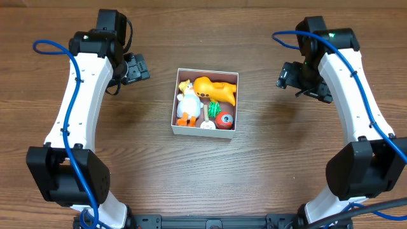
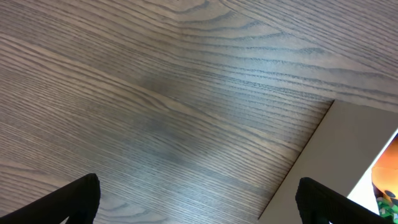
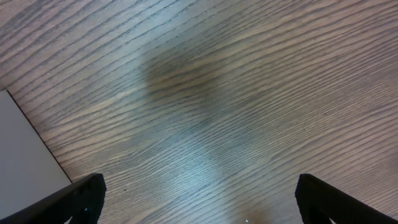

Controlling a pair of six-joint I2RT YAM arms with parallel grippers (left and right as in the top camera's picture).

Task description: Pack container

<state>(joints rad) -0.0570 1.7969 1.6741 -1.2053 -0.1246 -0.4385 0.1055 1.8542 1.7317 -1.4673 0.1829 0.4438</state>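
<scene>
The container (image 1: 180, 77) is a square, shallow white-walled box in the middle of the table. Inside lie an orange toy (image 1: 216, 90), a white duck-like toy (image 1: 188, 104), a red ball-like toy (image 1: 224, 120) and a small green piece (image 1: 213, 109). My left gripper (image 1: 137, 69) hovers to the left of the box, open and empty. Its wrist view shows the box's white wall (image 2: 348, 155) at the right. My right gripper (image 1: 291, 79) hovers to the right of the box, open and empty. Its wrist view shows the box wall (image 3: 25, 162) at the left.
The table is dark wood (image 1: 203, 178). Both white arms with blue cables curve in from the front corners along the left and right sides.
</scene>
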